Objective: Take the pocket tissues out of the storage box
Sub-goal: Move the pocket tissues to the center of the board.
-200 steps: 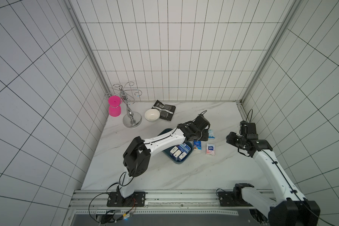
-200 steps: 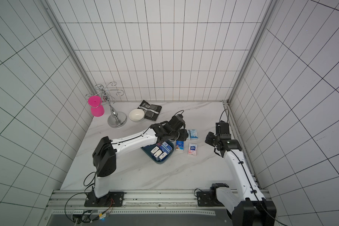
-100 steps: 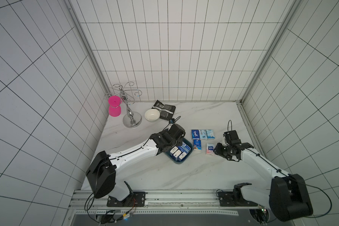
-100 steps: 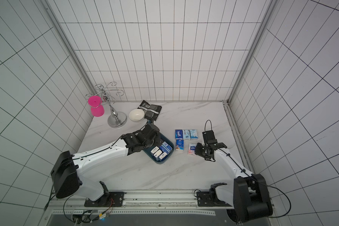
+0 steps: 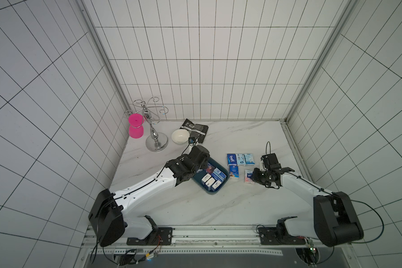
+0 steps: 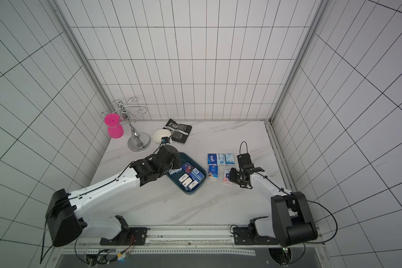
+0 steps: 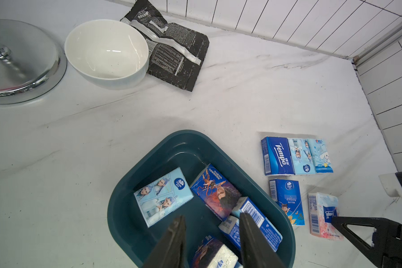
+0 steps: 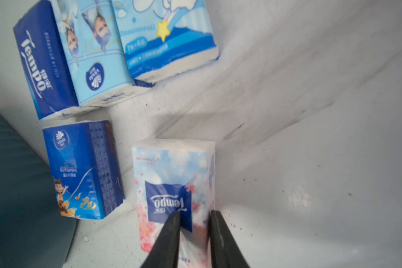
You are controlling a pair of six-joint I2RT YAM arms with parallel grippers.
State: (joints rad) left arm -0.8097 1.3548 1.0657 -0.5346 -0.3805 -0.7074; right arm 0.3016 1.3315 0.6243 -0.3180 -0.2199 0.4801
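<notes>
- Back wall (image 5: 200,69): white rectangular tiles, dark grout, in both top views.
- Left wall (image 5: 44,104) and right wall (image 5: 362,92): the same tile, enclosing the cell on three sides.
- Grey metal corner strips (image 5: 100,58) run up both back corners.
- Tabletop (image 5: 241,134): white marble look, faint grey veins, a few dark specks.
- Metal rail (image 5: 214,232) along the front edge, with a grey panel (image 5: 207,259) below.
- Light: even and diffuse, with soft shadows.
</notes>
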